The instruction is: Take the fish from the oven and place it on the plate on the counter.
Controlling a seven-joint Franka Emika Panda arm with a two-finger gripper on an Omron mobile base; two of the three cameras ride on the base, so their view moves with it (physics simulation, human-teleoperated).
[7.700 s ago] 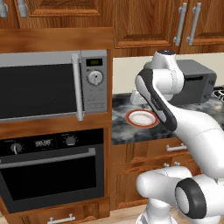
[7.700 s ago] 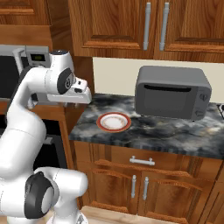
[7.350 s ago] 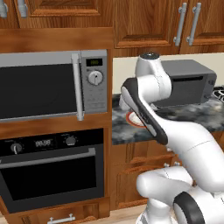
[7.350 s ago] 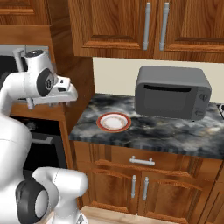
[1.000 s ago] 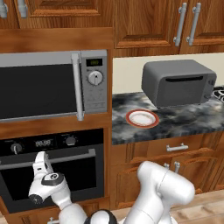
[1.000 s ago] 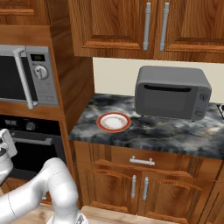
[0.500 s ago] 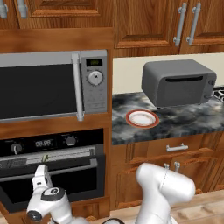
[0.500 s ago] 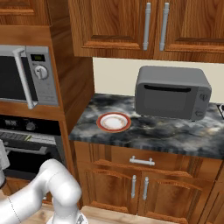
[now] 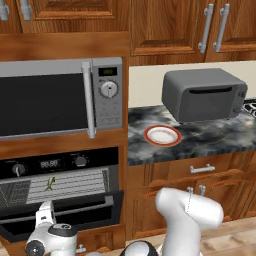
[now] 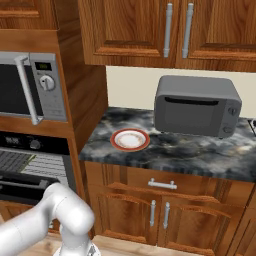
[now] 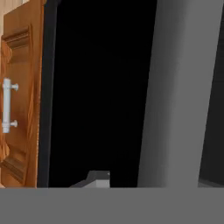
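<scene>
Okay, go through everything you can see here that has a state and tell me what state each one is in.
oven: door pulled partly down, rack showing
fish: lying on the oven rack
plate: empty, on the counter
microwave: door shut
toaster oven: door shut
upper cabinets: shut

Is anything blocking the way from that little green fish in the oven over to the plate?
The oven door hangs partly open below the fish, which lies on a wire rack inside. The way out looks narrow until the door drops further. The plate sits bare on the counter, with the toaster oven behind it.
</scene>
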